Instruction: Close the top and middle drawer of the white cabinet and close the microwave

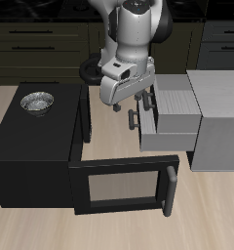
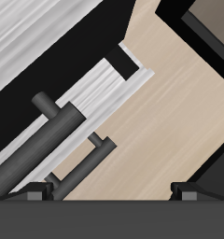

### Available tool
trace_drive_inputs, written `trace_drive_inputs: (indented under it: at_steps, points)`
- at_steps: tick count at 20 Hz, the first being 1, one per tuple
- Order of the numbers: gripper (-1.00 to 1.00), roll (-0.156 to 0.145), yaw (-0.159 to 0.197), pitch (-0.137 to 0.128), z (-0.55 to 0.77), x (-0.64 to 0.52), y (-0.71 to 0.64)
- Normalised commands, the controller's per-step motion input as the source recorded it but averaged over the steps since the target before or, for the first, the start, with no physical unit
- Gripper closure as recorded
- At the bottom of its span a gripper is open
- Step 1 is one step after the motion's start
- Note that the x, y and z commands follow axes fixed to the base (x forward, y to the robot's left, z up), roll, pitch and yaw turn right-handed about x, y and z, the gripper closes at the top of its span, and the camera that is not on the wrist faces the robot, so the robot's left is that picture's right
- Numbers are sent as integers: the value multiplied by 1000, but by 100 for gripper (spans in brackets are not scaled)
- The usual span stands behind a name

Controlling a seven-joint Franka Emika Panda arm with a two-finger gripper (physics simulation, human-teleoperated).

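The white cabinet (image 1: 218, 115) stands beside the microwave (image 1: 31, 146). Its top drawer (image 1: 177, 96) and middle drawer (image 1: 166, 140) are pulled out toward the microwave, and the middle one sticks out a little farther. In the wrist view the ribbed top of the top drawer (image 2: 35, 56) and its dark bar handle (image 2: 50, 138) are close, with the middle drawer's handle (image 2: 84, 161) beyond. My gripper (image 1: 136, 104) hovers just in front of the drawer handles, open and empty (image 2: 112, 191). The microwave door (image 1: 117, 186) stands swung open toward the table's front edge.
A small metal bowl (image 1: 36, 101) sits on top of the microwave. The door's long bar handle (image 1: 170, 190) sticks out near the cabinet's front corner. Dark cabinets (image 1: 31, 44) line the back. Bare wood table (image 2: 170, 121) shows between microwave and drawers.
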Motion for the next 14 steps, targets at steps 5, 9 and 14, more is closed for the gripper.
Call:
trace_drive_inputs:
  at_steps: [5, 9, 14]
  points:
    - [-100, 59, -10, -7, -65, 105, 378]
    - [-100, 56, 7, -10, 2, 30, 352]
    - [-100, 50, -7, -12, -7, 14, 334]
